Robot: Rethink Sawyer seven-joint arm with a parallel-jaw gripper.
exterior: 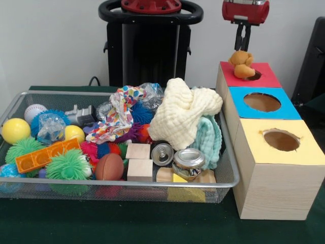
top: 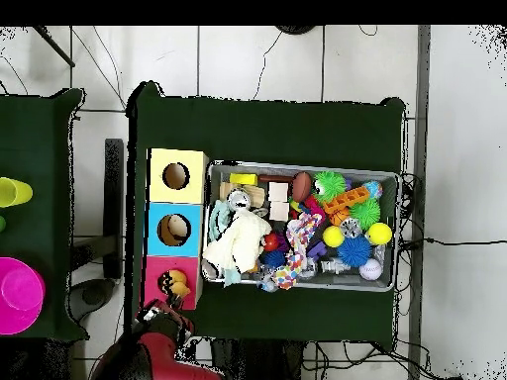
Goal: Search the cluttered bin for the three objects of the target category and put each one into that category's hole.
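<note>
The gripper (exterior: 242,47), fingers nearly closed, is just above a plush toy (exterior: 242,64) over the red hole (exterior: 254,76); soft, light, compressible, best gripped mid-body.

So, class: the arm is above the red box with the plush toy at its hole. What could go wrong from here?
1. The tan plush toy sits at the rim of the red box's hole, not down inside it. It may stay perched there or tip onto the lid.
2. The gripper hangs directly above the toy. Whether it is holding the toy cannot be told, so lifting away might drag the toy out.
</note>
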